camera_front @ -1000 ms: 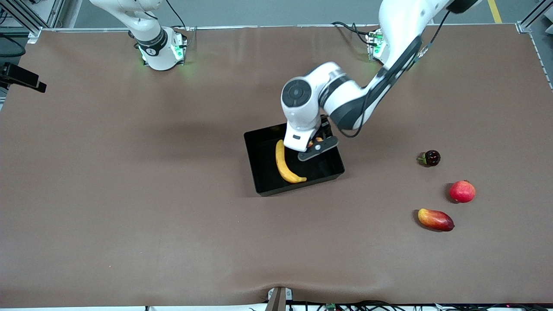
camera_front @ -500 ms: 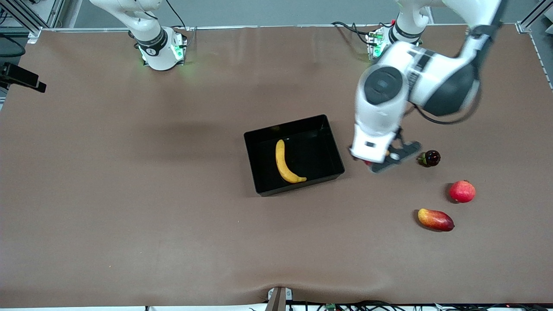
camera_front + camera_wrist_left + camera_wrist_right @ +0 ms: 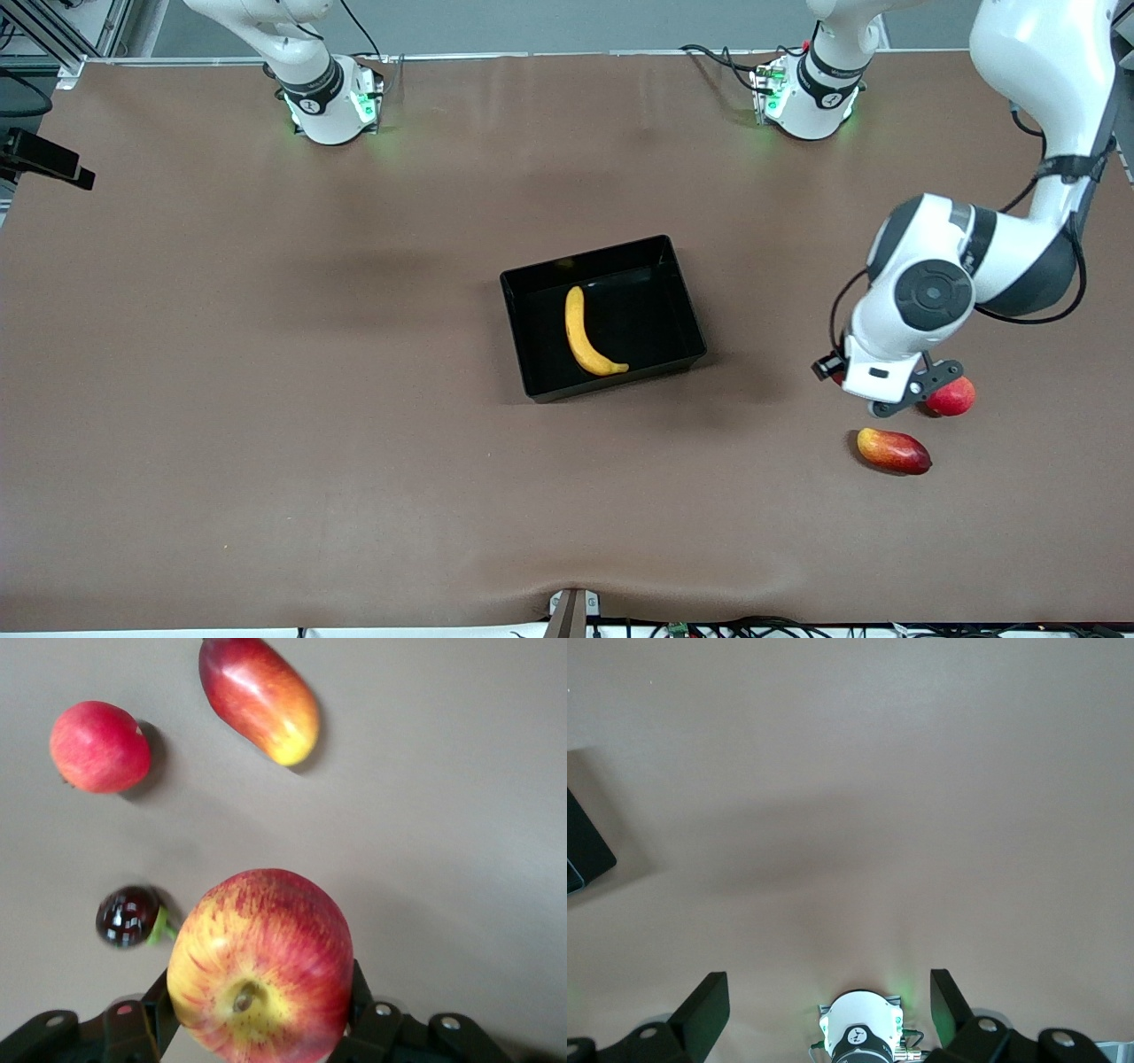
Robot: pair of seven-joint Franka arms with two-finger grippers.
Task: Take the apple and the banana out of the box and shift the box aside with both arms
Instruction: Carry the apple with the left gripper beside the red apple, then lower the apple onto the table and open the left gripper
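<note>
The apple, red streaked with yellow around a dimpled top, sits clamped in the left gripper, aloft over bare table near a round red fruit and a mango. It looks due for setting down. The banana lies in the box. The right gripper waits, fingers apart.

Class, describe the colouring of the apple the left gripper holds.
Red streaked over yellow apple; left wrist view.

Red apple streaked yellow, yellow banana, glossy black box.
</note>
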